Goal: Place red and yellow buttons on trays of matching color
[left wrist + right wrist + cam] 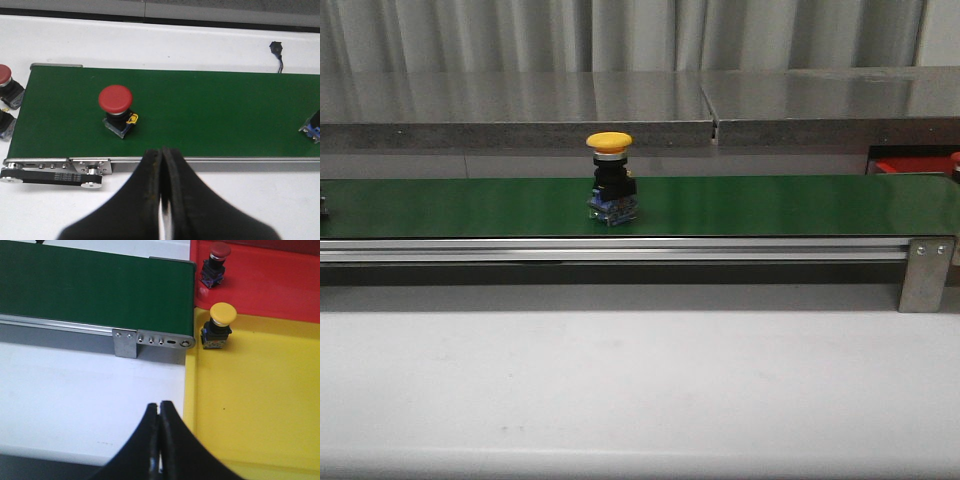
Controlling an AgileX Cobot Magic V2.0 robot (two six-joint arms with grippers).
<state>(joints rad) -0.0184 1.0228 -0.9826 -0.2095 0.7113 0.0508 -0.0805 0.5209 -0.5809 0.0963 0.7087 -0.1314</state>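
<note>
both claws closed, empty, off the belt.
yellow button (609, 180) upright mid green belt (770, 205); red button (116, 109) on belt ahead of left claw (162, 165). right claw (159, 417) over white counter (75, 390) beside yellow tray (260, 405).

A plain dark green conveyor belt (770, 205) is seen, edged by a silver metal rail (620, 250). A yellow-capped button (610, 178) with a black body and a blue base is seen on the belt. A red-capped button (117, 110) with a black body and a small yellow tab is shown in the left wrist view. Two more red-capped buttons (6, 82) with black bodies are noted at the belt's end. The tabletop (640, 390) is plain white. A red tray (270, 282) carries a dark red-capped button (216, 262); a yellow tray (260, 395) carries a yellow-capped, black-bodied button (219, 326). The fingers (145, 200) (145, 450) are black in both wrist views. A grey steel wall (520, 100) is seen behind.
</note>
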